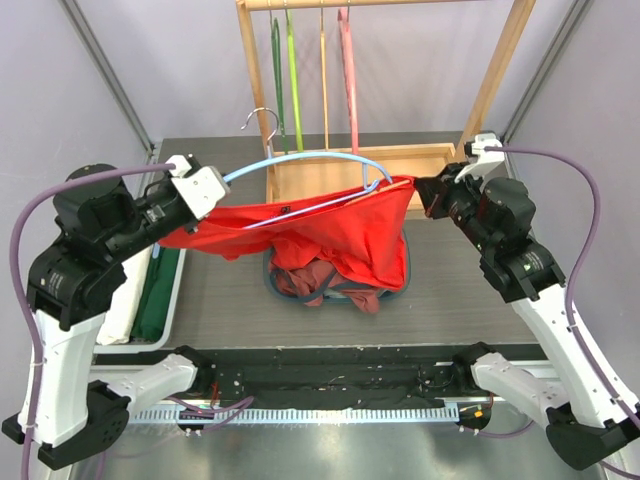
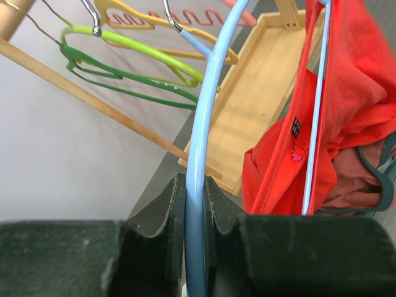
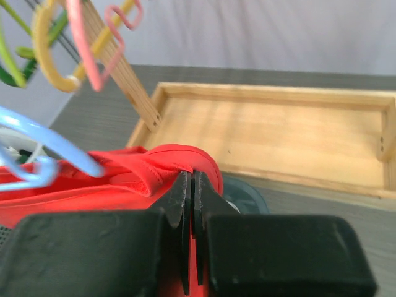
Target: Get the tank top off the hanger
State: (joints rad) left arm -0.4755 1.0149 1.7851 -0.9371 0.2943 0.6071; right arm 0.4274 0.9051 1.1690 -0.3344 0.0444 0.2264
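Clamping the blue hanger in the left end effector, pinching the red tank top, strung mid-air over the basket, in the right end effector; risking a snag on the hanger tip or a slip under pull.

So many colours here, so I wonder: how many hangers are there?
5 hangers. Four hang on the wooden rack: dark green, light green, yellow, pink. The light blue hanger, carrying the red top, is pinched in the left claw. None look hidden.
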